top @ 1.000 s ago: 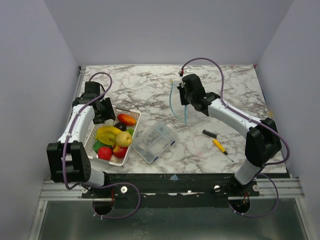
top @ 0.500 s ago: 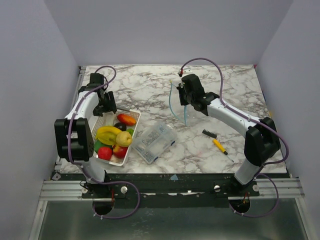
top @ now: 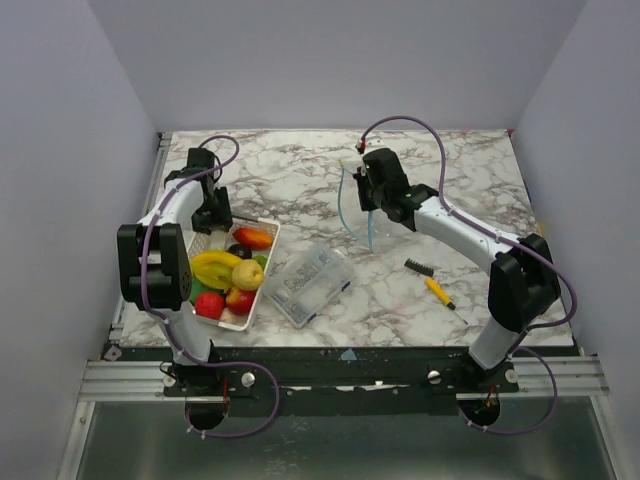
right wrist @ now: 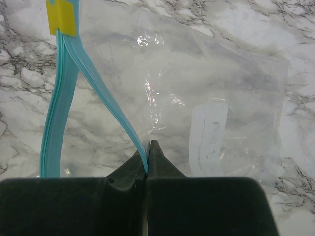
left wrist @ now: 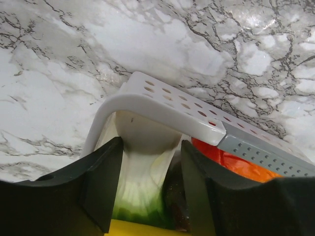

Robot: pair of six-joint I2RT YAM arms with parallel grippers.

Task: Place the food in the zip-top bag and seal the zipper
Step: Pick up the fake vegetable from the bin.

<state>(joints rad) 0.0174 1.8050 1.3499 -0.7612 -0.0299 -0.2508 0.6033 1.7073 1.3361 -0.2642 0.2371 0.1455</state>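
Note:
The food lies in a white tray point(top: 266, 272): a banana point(top: 213, 268), a yellow fruit point(top: 248, 276), red apples point(top: 209, 305) and an orange-red piece point(top: 253, 238). My left gripper point(top: 214, 220) is at the tray's far left corner. In the left wrist view it point(left wrist: 151, 143) is open, with its fingers on either side of the white-and-green leek point(left wrist: 142, 182) under the tray rim point(left wrist: 162, 105). My right gripper point(top: 372, 204) is shut point(right wrist: 148, 147) on one side of the light blue zipper point(right wrist: 56, 113). It holds the clear zip-top bag point(top: 358, 218) hanging, mouth parted.
A clear rigid box point(top: 308, 283) lies right of the tray. A black brush and a yellow-handled screwdriver lie near the right arm. A yellow slider tab point(right wrist: 61, 17) sits on the zipper's end. The cell walls stand close along both table sides.
My left arm has folded up and swung toward the far side, keeping its gripper at the tray's far corner. The right arm and the bag have not moved.

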